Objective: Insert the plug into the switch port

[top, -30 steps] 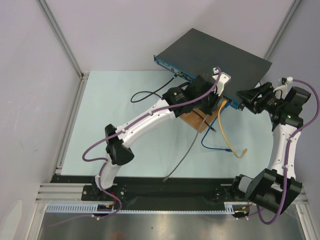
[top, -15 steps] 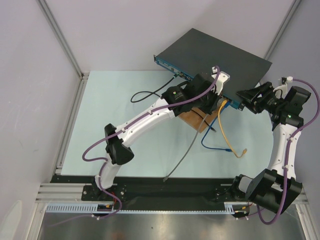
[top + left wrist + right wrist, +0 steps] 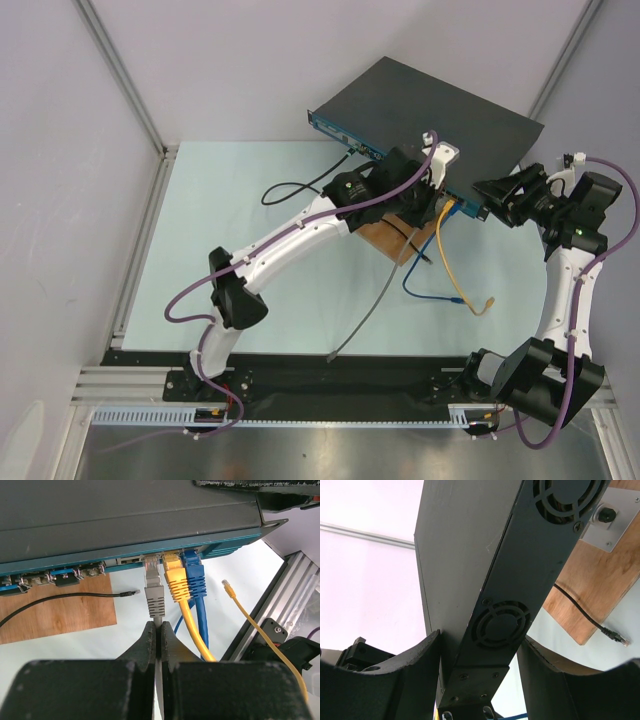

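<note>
Toward the back of the tabletop [image 3: 250, 250], the left gripper [image 3: 156, 630] is clamped tight on the grey cable [image 3: 370, 310] just behind its plug [image 3: 154, 592], whose tip sits at a port in the teal face of the switch [image 3: 125, 515] beside a yellow plug [image 3: 175, 577] and a blue plug [image 3: 194, 575], while the right gripper [image 3: 480, 636], half-spread, pinches the switch's right end.

switch [image 3: 125, 515]: cropped top and left | grey plug [image 3: 154, 592] seating: cannot tell

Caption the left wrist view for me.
Left tool pinches grey cable, its plug at a switch port beside yellow plug and blue plug.
</note>
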`<action>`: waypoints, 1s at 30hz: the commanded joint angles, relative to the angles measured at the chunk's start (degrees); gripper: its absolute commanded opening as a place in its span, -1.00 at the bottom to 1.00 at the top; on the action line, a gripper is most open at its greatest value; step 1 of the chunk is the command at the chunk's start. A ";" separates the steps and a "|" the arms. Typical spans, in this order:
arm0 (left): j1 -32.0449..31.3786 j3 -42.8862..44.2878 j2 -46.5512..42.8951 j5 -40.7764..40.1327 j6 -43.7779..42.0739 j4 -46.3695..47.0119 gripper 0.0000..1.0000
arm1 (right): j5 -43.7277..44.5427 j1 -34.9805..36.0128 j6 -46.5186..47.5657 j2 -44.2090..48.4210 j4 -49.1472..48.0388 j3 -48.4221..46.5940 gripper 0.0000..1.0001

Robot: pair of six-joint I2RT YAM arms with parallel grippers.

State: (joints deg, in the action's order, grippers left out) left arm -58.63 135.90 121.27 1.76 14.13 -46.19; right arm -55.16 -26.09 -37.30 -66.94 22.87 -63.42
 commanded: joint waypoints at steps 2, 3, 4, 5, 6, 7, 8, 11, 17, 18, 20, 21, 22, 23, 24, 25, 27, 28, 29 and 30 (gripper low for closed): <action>1.24 3.50 -2.79 -0.88 1.69 17.63 -0.99 | 3.92 2.09 12.60 -0.65 3.14 0.22 -0.94; 1.24 3.15 -2.97 -1.05 1.60 17.80 -0.99 | 3.83 2.09 13.21 -0.65 3.58 -0.12 -0.94; 1.24 2.97 -3.23 -1.06 1.43 18.15 -0.99 | 3.83 2.01 13.56 -0.65 4.02 -0.39 -0.93; 1.33 2.97 -3.41 -1.23 1.08 17.72 -0.99 | 3.83 1.92 13.83 -0.74 4.28 -0.56 -0.92; 1.33 2.80 -3.67 -1.58 0.81 17.28 -0.99 | 3.65 1.39 14.44 -1.00 4.72 -1.26 -0.90; 1.33 2.53 -3.94 -1.58 0.29 15.97 -0.99 | 3.48 0.95 14.97 -1.26 5.25 -1.88 -0.81; 1.33 1.31 -4.90 -1.58 -0.85 15.09 -0.99 | 3.22 0.43 15.58 -1.61 6.73 -2.75 -0.74; 1.68 -2.99 -7.71 -3.25 -3.13 12.80 -0.99 | 1.11 -3.87 18.05 -3.46 8.76 -6.53 -0.36; 1.94 -22.57 -18.61 -2.20 -9.10 13.58 -0.99 | -6.54 -13.28 16.83 -6.45 9.13 -15.14 0.46; 1.94 -24.00 -19.84 -0.81 -9.82 13.76 -0.99 | -8.20 -14.07 16.12 -6.45 8.25 -15.77 0.50; 1.94 -26.72 -22.83 1.13 -12.89 14.03 -0.99 | -9.70 -14.87 12.89 -5.75 4.84 -17.00 0.58; 1.94 -27.26 -23.71 2.01 -13.68 14.20 -0.99 | -11.27 -14.96 11.65 -5.23 3.25 -17.00 0.59; 1.94 -27.87 -25.54 2.89 -13.95 14.64 -1.00 | -12.25 -14.18 9.98 -3.74 1.32 -16.48 0.58; 1.85 -28.57 -26.26 4.29 -15.35 14.90 -0.99 | -13.04 -13.30 5.53 -2.86 -3.92 -15.00 0.56; 1.77 -28.93 -26.96 4.74 -15.88 15.78 -0.99 | -14.18 -12.42 3.66 -1.72 -6.33 -13.94 0.54; 1.50 -29.19 -28.18 4.83 -16.41 16.31 -0.99 | -14.54 -11.02 1.81 -0.66 -8.52 -12.97 0.50; 1.24 -29.72 -29.07 4.75 -17.12 17.62 -0.99 | -14.98 -6.10 -0.58 2.15 -12.14 -10.86 0.45; 0.98 -30.25 -30.12 4.74 -17.47 18.50 -0.99 | -15.07 -4.25 -1.02 2.86 -13.54 -10.41 0.43; 0.80 -31.47 -30.74 4.57 -17.64 20.34 -0.99 | -14.98 -0.58 -1.63 4.17 -13.90 -9.89 0.43; 0.71 -31.92 -31.18 4.31 -18.52 21.14 -1.00 | -14.81 1.20 -1.81 4.62 -14.08 -9.88 0.42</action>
State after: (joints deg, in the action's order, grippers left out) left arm -57.28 105.54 93.89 4.80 -0.86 -31.18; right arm -67.31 -29.78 -35.07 -65.34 15.97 -73.84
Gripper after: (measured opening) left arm 0.023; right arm 0.716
